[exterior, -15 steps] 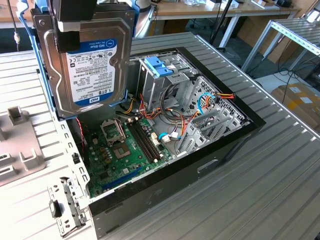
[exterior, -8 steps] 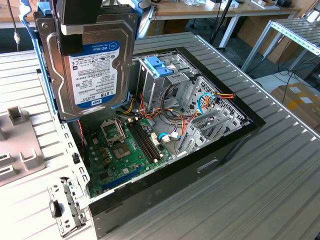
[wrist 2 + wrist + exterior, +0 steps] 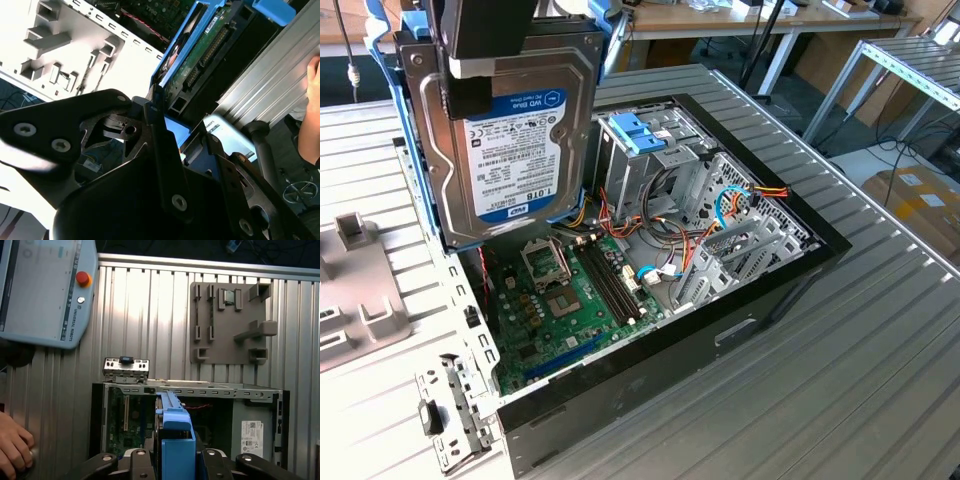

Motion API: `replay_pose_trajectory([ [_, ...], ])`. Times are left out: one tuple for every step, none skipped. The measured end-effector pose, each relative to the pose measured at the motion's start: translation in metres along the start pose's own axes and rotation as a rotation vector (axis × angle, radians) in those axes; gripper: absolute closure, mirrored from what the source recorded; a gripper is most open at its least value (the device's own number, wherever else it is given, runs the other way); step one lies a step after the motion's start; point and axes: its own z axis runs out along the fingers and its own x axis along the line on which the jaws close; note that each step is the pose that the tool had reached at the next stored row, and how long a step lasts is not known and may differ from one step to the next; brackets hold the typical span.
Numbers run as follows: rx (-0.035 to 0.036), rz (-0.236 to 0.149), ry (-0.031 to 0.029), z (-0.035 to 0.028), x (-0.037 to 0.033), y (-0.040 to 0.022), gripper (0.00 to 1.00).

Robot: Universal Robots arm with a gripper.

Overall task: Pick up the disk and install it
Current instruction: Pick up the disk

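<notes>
The disk [image 3: 510, 130], a metal drive with a white label in a bright blue carrier, hangs upright above the open computer case [image 3: 790, 270], over its left side in the exterior view. My gripper [image 3: 480, 85] is shut on the disk from above, its black fingers clamping the top edge. In the first wrist view the blue carrier [image 3: 175, 437] sits between the fingers [image 3: 137, 460], above the case opening [image 3: 200, 390]. The second wrist view shows the disk's connector edge [image 3: 200, 60] beyond a black finger [image 3: 160, 145].
Inside the case lie a green motherboard [image 3: 560, 300], cables and a drive cage with a paler blue bracket [image 3: 640, 132]. A grey fixture plate [image 3: 230, 325], a small metal bracket [image 3: 126, 368] and a teach pendant [image 3: 45, 290] rest on the ribbed table. A person's hand [image 3: 12, 450] rests nearby.
</notes>
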Motion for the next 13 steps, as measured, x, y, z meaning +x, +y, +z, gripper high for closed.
replay_pose_trajectory([
  [0.0,0.0,0.0,0.0,0.0004,-0.0003,0.63],
  [0.0,0.0,0.0,0.0,0.0009,-0.0005,0.63],
  [0.0,0.0,-0.0001,0.0001,0.0015,-0.0008,0.63],
  [0.0,0.0,0.0,0.0002,0.0024,-0.0015,0.63],
  [0.0001,0.0,-0.0001,0.0002,0.0029,-0.0019,0.63],
  [0.0,0.0,0.0,0.0003,0.0033,-0.0022,0.63],
  [0.0,0.0,0.0,0.0003,0.004,-0.0027,0.63],
  [0.0,0.0,0.0,0.0004,0.0046,-0.003,0.63],
  [0.0,0.0,0.0,0.0004,0.0057,-0.0035,0.63],
  [0.0,0.0,-0.0001,0.0005,0.0067,-0.0039,0.63],
  [0.0,0.0,0.0,0.0005,0.0073,-0.0044,0.63],
  [-0.0001,0.0,0.0,0.0007,0.0083,-0.0054,0.63],
  [-0.0002,0.0,-0.0001,0.0008,0.0089,-0.0062,0.63],
])
